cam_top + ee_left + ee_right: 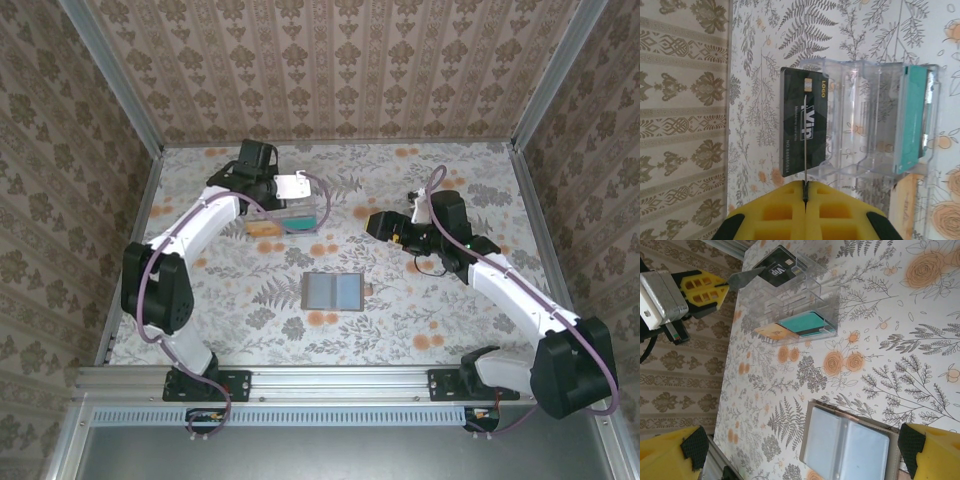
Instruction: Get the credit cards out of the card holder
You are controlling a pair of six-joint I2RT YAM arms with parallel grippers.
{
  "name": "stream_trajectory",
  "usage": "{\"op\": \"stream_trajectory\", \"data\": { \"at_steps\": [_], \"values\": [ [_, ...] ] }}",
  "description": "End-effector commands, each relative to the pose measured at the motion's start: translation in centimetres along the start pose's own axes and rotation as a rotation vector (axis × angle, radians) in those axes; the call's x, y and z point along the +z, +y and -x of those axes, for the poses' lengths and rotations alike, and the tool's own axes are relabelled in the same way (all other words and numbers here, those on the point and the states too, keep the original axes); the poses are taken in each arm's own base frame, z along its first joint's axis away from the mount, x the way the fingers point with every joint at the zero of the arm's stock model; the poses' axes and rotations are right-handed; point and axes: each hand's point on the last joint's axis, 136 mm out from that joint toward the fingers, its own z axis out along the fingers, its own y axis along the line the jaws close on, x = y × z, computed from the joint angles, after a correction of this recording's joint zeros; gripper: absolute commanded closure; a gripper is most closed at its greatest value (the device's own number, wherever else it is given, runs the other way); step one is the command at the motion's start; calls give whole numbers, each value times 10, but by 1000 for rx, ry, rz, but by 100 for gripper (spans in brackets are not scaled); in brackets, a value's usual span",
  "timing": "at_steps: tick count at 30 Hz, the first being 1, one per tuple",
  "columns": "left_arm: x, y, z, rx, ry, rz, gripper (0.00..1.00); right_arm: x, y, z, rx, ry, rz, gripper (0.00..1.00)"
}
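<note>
Floral table (pixel 450 320) lay under everything. The left gripper (pixel 805 194) was clenched on a thin grey credit card (pixel 746 276) (edge-on to its own camera), with the clear tray (pixel 860 165) just beyond its tips. It should keep the card square to a free slot, lower it straight, and release once seated. The right gripper (pixel 800 442) gaped; the open card holder (pixel 845 445) lay ahead of its jaws, untouched.
</note>
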Motion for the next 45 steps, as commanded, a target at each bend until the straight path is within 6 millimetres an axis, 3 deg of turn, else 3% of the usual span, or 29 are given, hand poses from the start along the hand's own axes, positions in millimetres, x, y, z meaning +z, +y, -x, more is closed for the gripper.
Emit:
{"op": "stream_trajectory", "data": {
  "at_steps": [1, 39, 42, 45],
  "values": [
    [3, 12, 6, 21, -23, 10, 100, -1, 6, 13, -25, -23, 9, 0],
    [50, -6, 8, -40, -16, -109, 100, 17, -12, 22, 31, 4, 4, 0],
    [52, -6, 8, -43, -8, -103, 89, 17, -13, 21, 37, 2, 3, 0],
    [53, -3, 6, -45, 2, -90, 85, 18, -14, 22, 39, 3, 4, 0]
  ]
}}
